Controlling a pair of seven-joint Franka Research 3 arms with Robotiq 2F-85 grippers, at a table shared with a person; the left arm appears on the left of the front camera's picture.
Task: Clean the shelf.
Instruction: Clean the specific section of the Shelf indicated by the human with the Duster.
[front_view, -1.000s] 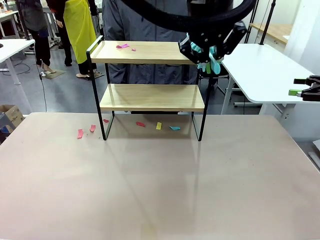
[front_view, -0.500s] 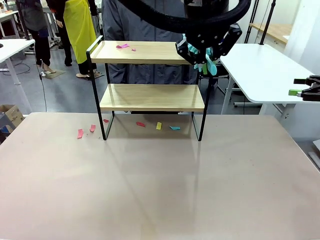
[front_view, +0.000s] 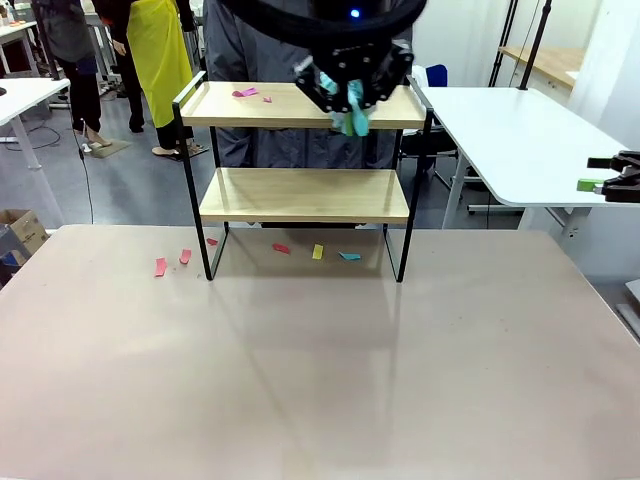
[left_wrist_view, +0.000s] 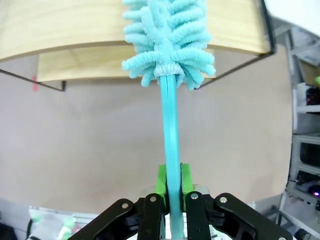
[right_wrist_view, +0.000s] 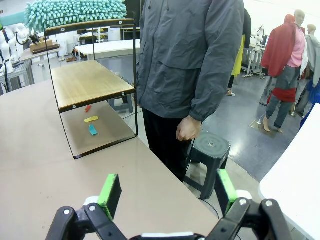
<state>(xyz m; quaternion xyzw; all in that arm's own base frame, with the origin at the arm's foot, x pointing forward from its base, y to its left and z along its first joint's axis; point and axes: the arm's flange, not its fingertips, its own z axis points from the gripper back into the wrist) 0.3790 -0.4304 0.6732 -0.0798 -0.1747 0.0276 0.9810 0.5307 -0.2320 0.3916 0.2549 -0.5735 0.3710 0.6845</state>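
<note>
The shelf (front_view: 300, 195) stands at the table's far side, two wooden boards in a black frame. My left gripper (front_view: 350, 85) hangs in front of the right half of the top board, shut on the handle of a turquoise duster (front_view: 353, 118) whose fluffy head touches that board. In the left wrist view the left gripper (left_wrist_view: 170, 187) clamps the duster (left_wrist_view: 167, 40) handle, and the head lies on the shelf (left_wrist_view: 60, 25). Pink scraps (front_view: 246, 93) lie at the top board's left. My right gripper (front_view: 600, 174) waits open at the far right, away from the shelf (right_wrist_view: 87, 82); its fingers (right_wrist_view: 110, 192) are empty.
Coloured paper scraps (front_view: 318, 252) lie on the table under the shelf, with more pink ones (front_view: 160, 267) to its left. A person in a grey jacket (right_wrist_view: 185, 60) stands behind the shelf beside a stool (right_wrist_view: 207, 150). A white side table (front_view: 520, 140) is at the right.
The left gripper has carried the duster leftward, from beyond the top board's right end to over the board. The right gripper has stayed still.
</note>
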